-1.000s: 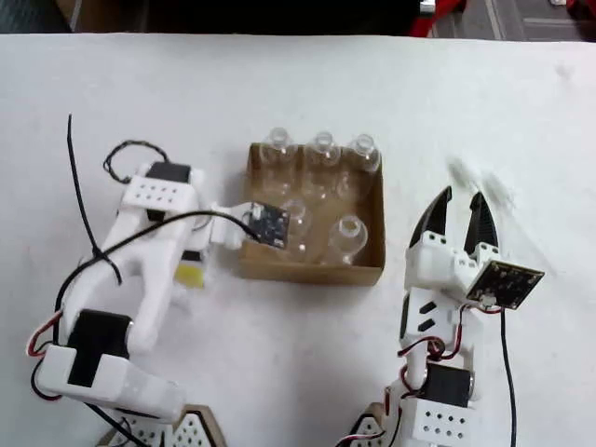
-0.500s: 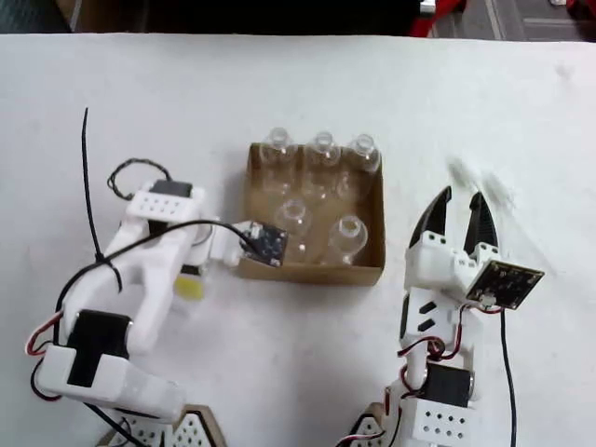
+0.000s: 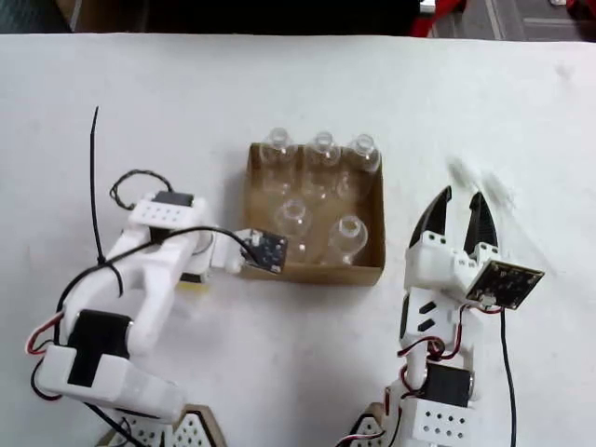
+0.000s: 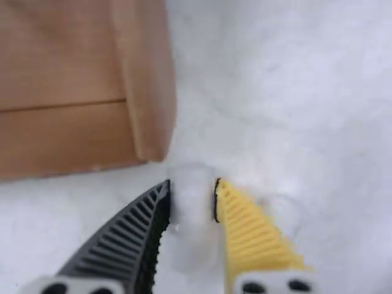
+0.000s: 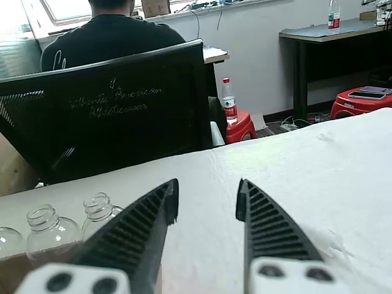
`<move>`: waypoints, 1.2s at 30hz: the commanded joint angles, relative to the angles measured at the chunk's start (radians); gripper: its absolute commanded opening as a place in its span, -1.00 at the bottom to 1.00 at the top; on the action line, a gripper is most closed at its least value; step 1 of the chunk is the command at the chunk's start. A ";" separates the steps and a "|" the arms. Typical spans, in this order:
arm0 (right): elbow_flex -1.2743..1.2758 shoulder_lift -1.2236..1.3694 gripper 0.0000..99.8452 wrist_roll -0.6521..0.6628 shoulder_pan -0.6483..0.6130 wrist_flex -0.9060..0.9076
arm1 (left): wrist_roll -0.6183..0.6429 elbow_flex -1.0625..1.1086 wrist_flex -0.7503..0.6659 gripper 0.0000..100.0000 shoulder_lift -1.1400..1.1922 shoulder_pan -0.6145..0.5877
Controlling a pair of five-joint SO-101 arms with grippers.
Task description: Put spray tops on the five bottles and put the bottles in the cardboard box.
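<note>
Since a second earlier, the left arm [image 3: 149,270] had drawn back toward the lower left of the high view. Its wrist board had slid from the box's left wall down to its front left corner, while the right arm [image 3: 438,317] had kept still.

The white tabletop [image 3: 279,84] took up nearly all of the high view. From the right wrist, the room beyond it held a black mesh chair [image 5: 116,110], a dark desk [image 5: 331,30] by a pale wall, and a red stool [image 5: 239,125].

At the centre of the high view sat the cardboard box [image 3: 312,273] with five clear bottles [image 3: 322,149] upright inside, necks open, three in the back row and two in front.

The right claw [image 3: 458,209] stood at the lower right, well apart from the box, its black fingers spread around nothing.

The left wrist camera caught what the arm covered from above. The left claw [image 4: 192,190], one finger black and one yellow, was closed on a small white piece [image 4: 191,208] just beside the box's outer corner. What that piece was could not be told.
</note>
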 commanded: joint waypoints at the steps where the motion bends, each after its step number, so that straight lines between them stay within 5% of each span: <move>1: 0.008 -0.001 -0.73 0.011 -0.010 0.002 | 0.012 -0.087 0.048 -0.93 -0.067 0.013; 11: 0.008 -0.001 -0.73 0.011 -0.010 0.002 | 0.052 -0.318 0.311 -0.96 -0.068 0.067; 28: 0.008 -0.001 -0.73 0.011 -0.010 0.002 | 0.582 -1.060 0.692 -0.96 -0.068 0.068; 36: 0.008 -0.001 -0.73 0.011 -0.010 0.004 | 1.045 -1.278 0.692 -0.96 -0.116 0.105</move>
